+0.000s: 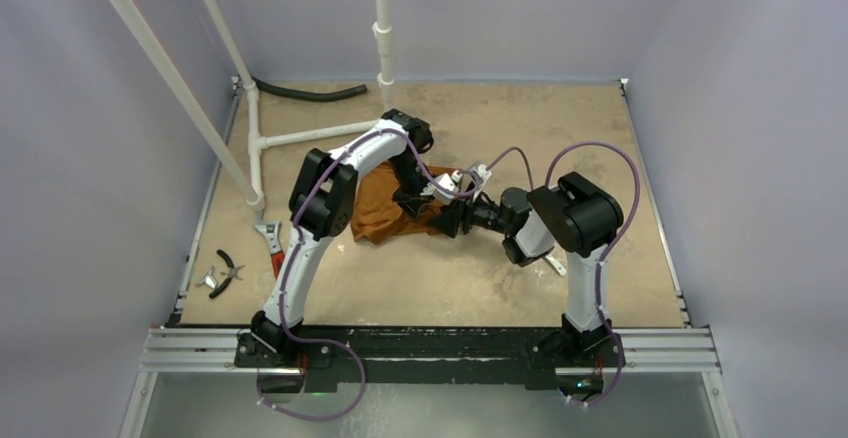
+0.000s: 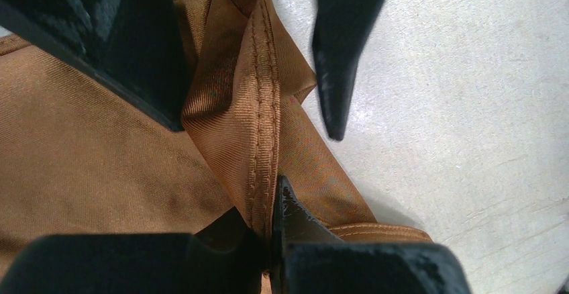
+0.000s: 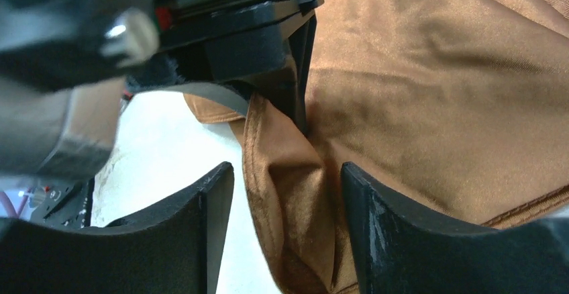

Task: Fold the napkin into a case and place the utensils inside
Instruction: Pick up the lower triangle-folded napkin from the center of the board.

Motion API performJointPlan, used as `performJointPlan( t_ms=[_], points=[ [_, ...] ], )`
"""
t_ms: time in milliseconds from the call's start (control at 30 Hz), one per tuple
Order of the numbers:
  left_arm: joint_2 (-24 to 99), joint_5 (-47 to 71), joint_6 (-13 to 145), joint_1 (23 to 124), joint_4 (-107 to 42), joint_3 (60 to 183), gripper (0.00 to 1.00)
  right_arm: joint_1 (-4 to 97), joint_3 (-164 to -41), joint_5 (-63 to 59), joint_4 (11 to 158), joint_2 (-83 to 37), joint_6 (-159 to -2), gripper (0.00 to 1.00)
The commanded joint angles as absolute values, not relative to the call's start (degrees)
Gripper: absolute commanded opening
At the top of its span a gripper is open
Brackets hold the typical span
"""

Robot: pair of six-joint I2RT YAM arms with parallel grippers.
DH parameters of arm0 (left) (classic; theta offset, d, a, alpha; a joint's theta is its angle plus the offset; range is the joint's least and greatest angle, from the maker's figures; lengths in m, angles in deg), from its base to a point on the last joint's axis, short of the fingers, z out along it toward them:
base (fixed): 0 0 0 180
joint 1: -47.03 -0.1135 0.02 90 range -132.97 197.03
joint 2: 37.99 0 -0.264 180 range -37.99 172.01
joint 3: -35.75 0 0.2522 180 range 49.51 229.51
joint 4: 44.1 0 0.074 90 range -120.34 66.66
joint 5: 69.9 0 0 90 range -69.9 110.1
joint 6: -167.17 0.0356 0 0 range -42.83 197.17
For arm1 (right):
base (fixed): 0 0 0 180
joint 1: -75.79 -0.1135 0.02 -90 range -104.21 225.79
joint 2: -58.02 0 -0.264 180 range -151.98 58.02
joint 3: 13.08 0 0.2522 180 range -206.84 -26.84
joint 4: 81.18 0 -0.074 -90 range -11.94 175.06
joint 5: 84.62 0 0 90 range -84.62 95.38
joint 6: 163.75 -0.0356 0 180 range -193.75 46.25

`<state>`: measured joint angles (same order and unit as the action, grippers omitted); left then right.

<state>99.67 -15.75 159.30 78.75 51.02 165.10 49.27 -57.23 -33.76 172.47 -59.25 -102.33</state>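
**Tan bench point(image 1: 450, 288): a pinch and a straddle at one hem**

The tan surface sits between pale lavender walls point(image 1: 90, 208). The left gripper point(image 2: 270, 207) is clenched on the stitched hem of the napkin point(image 3: 416, 92), with the cloth nipped between its fingers. The right gripper point(image 3: 287, 173) is spread wide. Its jaws stand on either side of a raised fold just beside that pinch and are not closed on it. The rust-orange napkin lies crumpled near the middle of the bench, a little toward the far edge, under both wrists. Small black pliers point(image 1: 230, 268) and a red-handled tool point(image 1: 272, 243) lie by the left edge, toward the near-left corner. White pipes point(image 1: 383, 38) rise along the far edge and at the far-left corner.
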Motion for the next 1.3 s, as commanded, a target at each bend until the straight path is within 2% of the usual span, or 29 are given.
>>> performJointPlan(
  t_ms=[0,133,233,267,333,533,700,900,1067,1267],
  points=[
    [96.48,-17.70,161.84,79.25,51.89,164.53,0.00,49.07,-59.93,-35.04,193.64,-61.43,-105.09,0.58],
    [96.29,-17.69,160.57,79.28,51.91,165.94,0.00,49.04,-61.46,-36.32,193.80,-63.66,-107.88,0.29],
    [96.12,-17.46,158.10,79.18,51.90,167.76,0.09,49.00,-60.32,-36.44,192.39,-63.07,-107.89,0.10],
    [95.82,-17.20,157.68,79.13,51.92,168.08,0.12,49.04,-60.04,-36.37,191.83,-62.87,-107.91,0.00],
    [94.94,-16.73,156.43,79.06,51.88,168.66,0.21,49.06,-59.96,-35.91,190.88,-62.66,-108.63,0.00],
    [91.68,-16.37,153.20,78.60,51.69,171.73,0.28,49.06,-60.15,-32.57,190.69,-63.26,-111.26,0.00],
    [91.24,-12.58,145.28,76.28,42.19,171.38,0.29,49.07,-59.58,-30.01,190.43,-62.77,-113.28,0.00],
    [90.59,-0.10,136.37,72.08,20.58,160.40,0.27,49.07,-58.86,-29.24,187.93,-60.91,-115.61,0.00],
    [89.42,2.84,135.97,70.52,13.71,154.98,0.28,49.07,-58.29,-29.46,186.49,-59.89,-117.13,0.00],
    [90.47,3.23,136.66,70.63,13.38,154.07,0.28,49.05,-58.53,-30.07,184.44,-59.61,-120.21,0.00]
  ],
)
